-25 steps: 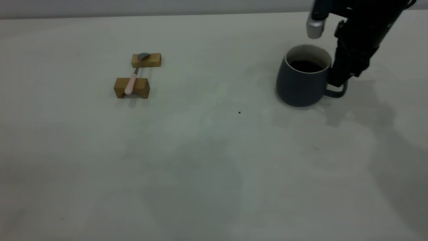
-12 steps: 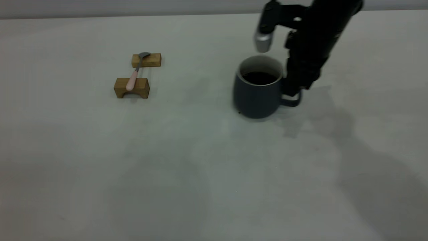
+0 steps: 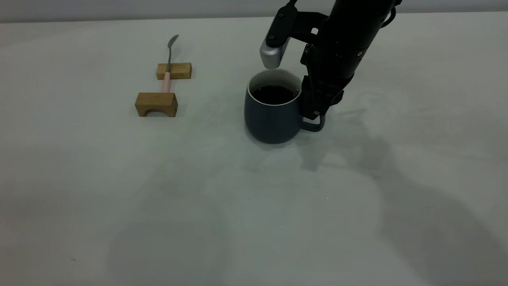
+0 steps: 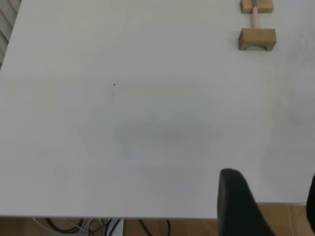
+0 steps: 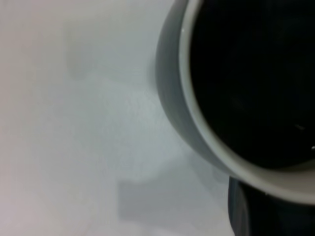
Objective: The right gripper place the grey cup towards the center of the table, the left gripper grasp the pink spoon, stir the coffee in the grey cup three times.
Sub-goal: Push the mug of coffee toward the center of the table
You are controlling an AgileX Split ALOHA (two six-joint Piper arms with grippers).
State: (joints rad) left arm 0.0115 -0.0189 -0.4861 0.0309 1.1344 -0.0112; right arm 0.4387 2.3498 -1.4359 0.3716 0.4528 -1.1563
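Observation:
The grey cup (image 3: 270, 119) stands near the middle of the table (image 3: 254, 206) with dark coffee (image 3: 274, 94) inside. My right gripper (image 3: 312, 113) reaches down from above, shut on the cup's loop handle (image 3: 316, 127). The right side of the right wrist view is filled by the cup's white rim (image 5: 197, 132) and the coffee (image 5: 251, 78). Far left, the pink spoon (image 3: 166, 81) lies across the farther of two wooden blocks, its metal bowl past the far block. In the left wrist view the spoon's handle (image 4: 256, 18) shows far off. My left gripper (image 4: 273, 206) hangs open and empty at the table's near edge.
The farther of two small brown wooden blocks (image 3: 156, 104) (image 3: 174, 70) carries the spoon at the far left. In the left wrist view the nearer block (image 4: 257, 39) is in the far corner. The table's front edge (image 4: 147, 216) has cables and wooden floor beyond it.
The right gripper has carried the cup leftward from the right side to near the table's middle. The spoon now lies farther back on only the far block, its bowl past it.

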